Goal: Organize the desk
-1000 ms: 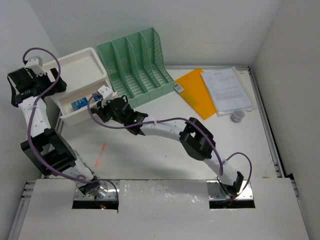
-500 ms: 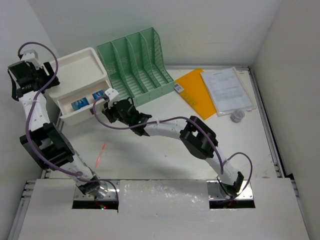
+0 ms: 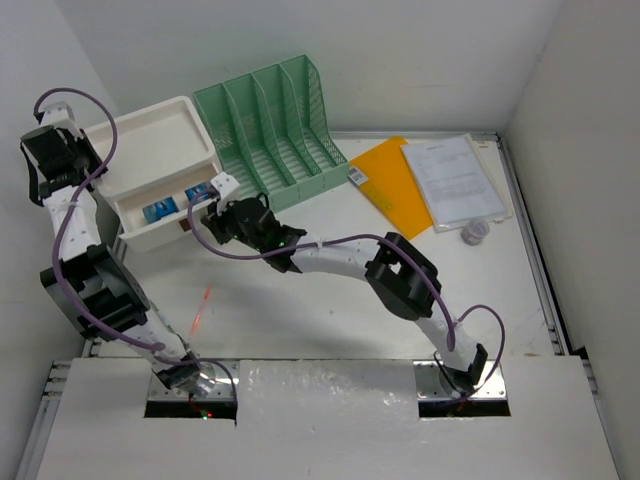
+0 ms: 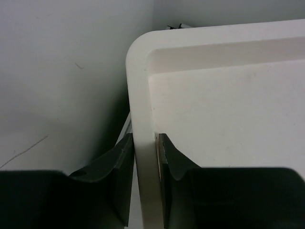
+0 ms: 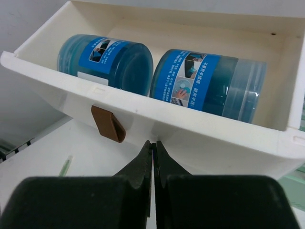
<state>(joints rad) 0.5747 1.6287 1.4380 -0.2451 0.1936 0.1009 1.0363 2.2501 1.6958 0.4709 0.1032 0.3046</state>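
The left pincer (image 4: 143,164) is clenched on the raised rim of the white box (image 4: 228,109), one finger outside the wall and one inside, near its rounded corner. The right pincer (image 5: 153,149) is pressed fully closed with nothing in it, its tips just in front of the open drawer (image 5: 200,138), beside the brown tab (image 5: 107,124). Two blue jars (image 5: 107,59) lie on their sides in that drawer. The box sits at the far left of the desk (image 3: 300,310), next to a green file rack (image 3: 270,115); an orange folder (image 3: 392,190) and papers (image 3: 452,178) lie well apart at the far right.

The desk looks stiff, heavy and fixed between its rails, nothing to take hold of; it simply carries the things. The box looks like light, smooth plastic that would probably slide on that matte top, so the rim seems the sensible place to pin it, with the drawer front or tab taking the push
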